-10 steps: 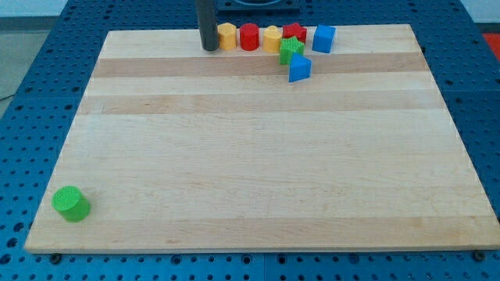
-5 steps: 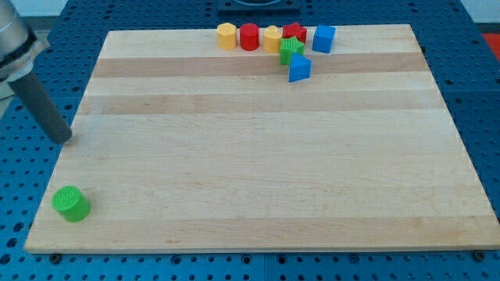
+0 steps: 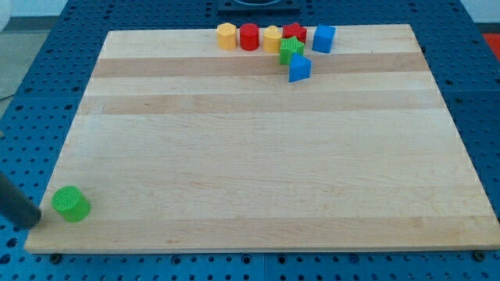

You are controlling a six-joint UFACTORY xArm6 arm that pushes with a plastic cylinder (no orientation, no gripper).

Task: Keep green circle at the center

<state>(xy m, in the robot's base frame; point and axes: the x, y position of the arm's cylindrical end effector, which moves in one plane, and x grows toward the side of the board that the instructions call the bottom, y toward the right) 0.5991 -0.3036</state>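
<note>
Tip of the dark rod [image 3: 34, 221] is seen just left of the green ribbed circle block [image 3: 71, 203], apart from it; no jaws are fitted.
Circle is found at the pale wooden board's [image 3: 258, 156] bottom-left corner.

Bright even light, soft faint shadows, sharp pic, no glare

Single high oblique view over board [image 3: 258, 156]
</note>
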